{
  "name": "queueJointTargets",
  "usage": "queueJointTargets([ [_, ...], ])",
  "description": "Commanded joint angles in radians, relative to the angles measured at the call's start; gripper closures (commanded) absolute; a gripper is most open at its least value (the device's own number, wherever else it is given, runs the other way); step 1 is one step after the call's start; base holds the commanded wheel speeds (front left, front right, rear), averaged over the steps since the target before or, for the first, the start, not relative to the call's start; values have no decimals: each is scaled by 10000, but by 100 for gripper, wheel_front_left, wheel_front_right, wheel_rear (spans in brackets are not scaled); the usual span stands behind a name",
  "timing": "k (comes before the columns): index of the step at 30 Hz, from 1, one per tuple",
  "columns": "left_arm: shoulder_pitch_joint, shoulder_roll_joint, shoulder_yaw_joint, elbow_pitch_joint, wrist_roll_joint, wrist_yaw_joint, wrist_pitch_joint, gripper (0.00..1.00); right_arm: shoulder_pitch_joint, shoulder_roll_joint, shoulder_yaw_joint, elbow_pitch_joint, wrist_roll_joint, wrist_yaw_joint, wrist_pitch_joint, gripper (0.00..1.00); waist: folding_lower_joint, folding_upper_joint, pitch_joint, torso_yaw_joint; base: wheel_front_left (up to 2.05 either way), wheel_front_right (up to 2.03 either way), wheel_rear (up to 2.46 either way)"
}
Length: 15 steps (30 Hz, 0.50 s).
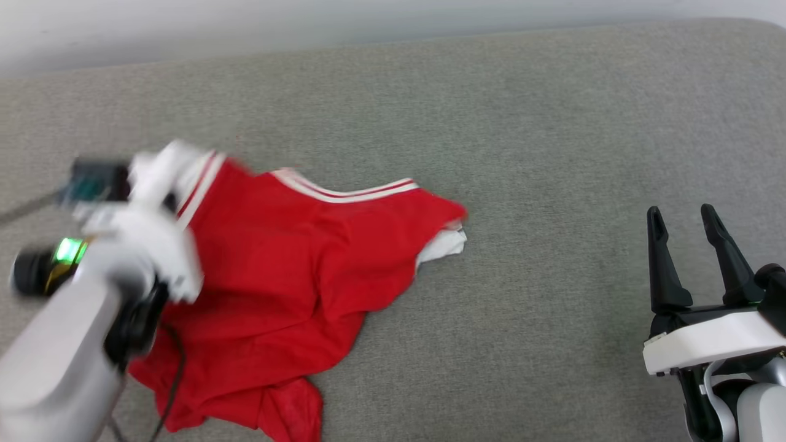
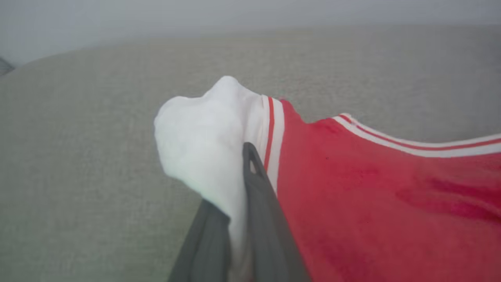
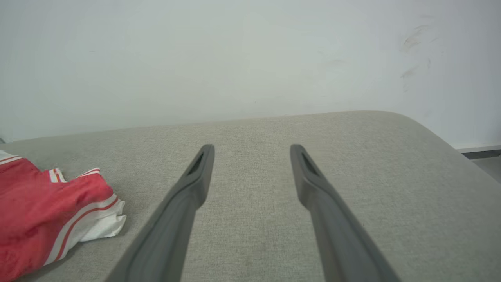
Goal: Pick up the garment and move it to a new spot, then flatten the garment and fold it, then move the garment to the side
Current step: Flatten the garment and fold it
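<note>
Bright, even light, soft all over the grey woven-fabric surface [image 1: 552, 153], with no glare and no single source standing out. In the head view the pale left forearm [image 1: 55, 356] and its white wrist are smeared with motion blur, a green lamp [image 1: 69, 250] glowing through it. The red soft-fabric shirt with white sleeves [image 1: 295, 270] goes fuzzy at its edges, while the right gripper [image 1: 683, 215] is crisp. The left wrist view is hazy, washed out, soft throughout. The right wrist view is sharper; a faint shadow sits under the shirt's near edge, and the surface's far edge bows, wide-angle style.
</note>
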<state>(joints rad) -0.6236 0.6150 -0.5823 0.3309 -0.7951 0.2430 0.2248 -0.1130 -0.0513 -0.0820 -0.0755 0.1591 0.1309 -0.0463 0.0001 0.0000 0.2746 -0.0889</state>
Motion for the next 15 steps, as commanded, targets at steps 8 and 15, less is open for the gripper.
queueJointTargets([
  [8,3223,64,946,-784,-1081,1085,-1203,56,258,16,-176,-135,-82,-3,181,0,-1,0,-290,352,0,0,0],
  [15,3395,-196,948,-1171,-203,1184,-3137,0,431,16,-167,-251,-278,-3,442,0,-1,0,-940,567,0,0,0],
])
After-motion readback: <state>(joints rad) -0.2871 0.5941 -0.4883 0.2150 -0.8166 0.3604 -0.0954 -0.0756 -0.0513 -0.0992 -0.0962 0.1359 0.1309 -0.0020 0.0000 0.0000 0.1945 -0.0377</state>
